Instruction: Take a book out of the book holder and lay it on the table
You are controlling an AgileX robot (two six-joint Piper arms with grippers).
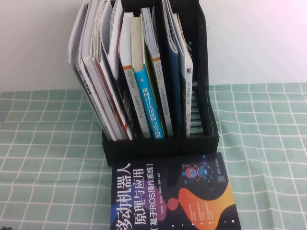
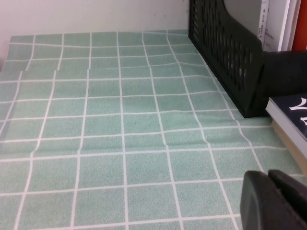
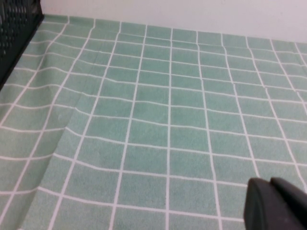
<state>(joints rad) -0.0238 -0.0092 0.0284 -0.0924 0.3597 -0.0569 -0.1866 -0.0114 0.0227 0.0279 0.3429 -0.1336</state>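
The book, dark-covered with a large white Chinese title and orange-pink blobs, lies flat, cover up, on the table just in front of the book holder. One corner of the book shows in the left wrist view beside the holder's slatted side. My left gripper hovers low over the cloth to the left of the book, shut and holding nothing. Away to the right of the holder, my right gripper is shut and empty over bare cloth.
Several other books stand upright in the holder, among them a blue-spined one. Its right end has free space. A white wall rises behind the table. The green checked cloth is wrinkled on both sides of the holder.
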